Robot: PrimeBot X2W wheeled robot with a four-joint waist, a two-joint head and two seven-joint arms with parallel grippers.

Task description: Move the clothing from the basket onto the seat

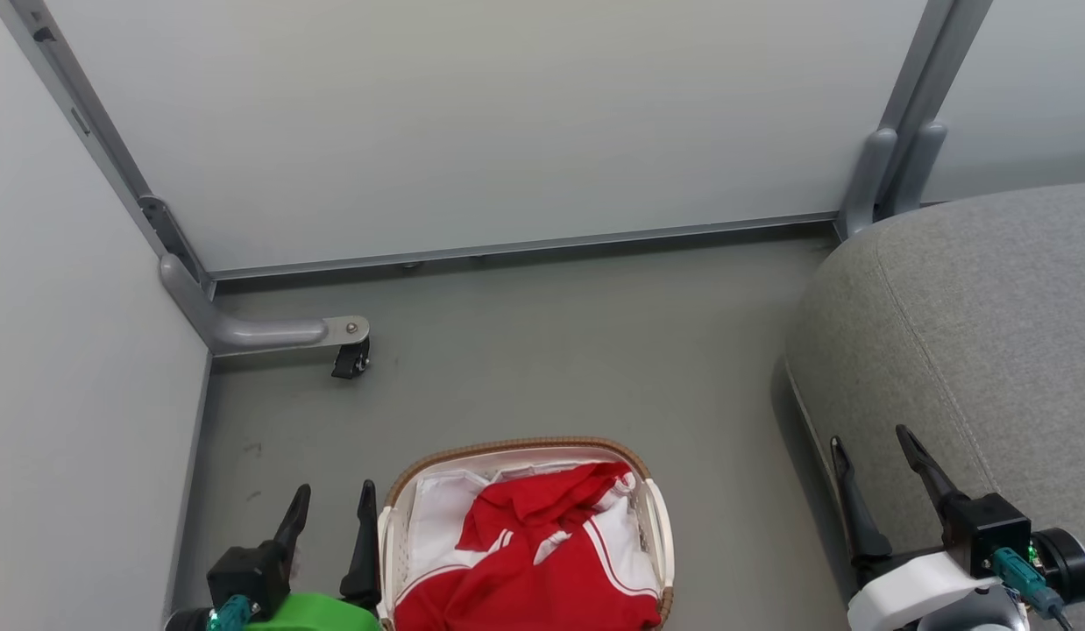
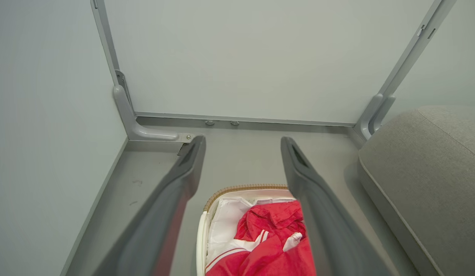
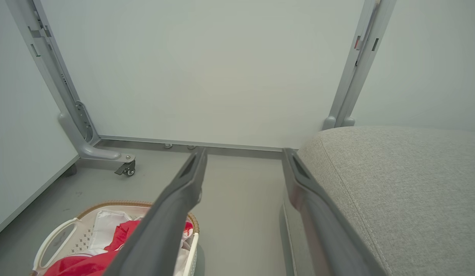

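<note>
My left gripper (image 2: 243,141) stands wide open, nothing between its fingers. At six o'clock the basket (image 2: 241,188) holds red clothing (image 2: 272,237); the grey seat (image 2: 425,172) lies at four o'clock.

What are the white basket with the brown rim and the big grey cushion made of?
The oval white basket looks like matte moulded plastic, given its punched holes; its brown rim seems woven, perhaps rattan or imitation. The large grey cushion looks like coarse woven fabric, showing weave and stitched seams.

Bottom edge cuts off basket (image 1: 525,445) and clothing (image 1: 542,570).
</note>
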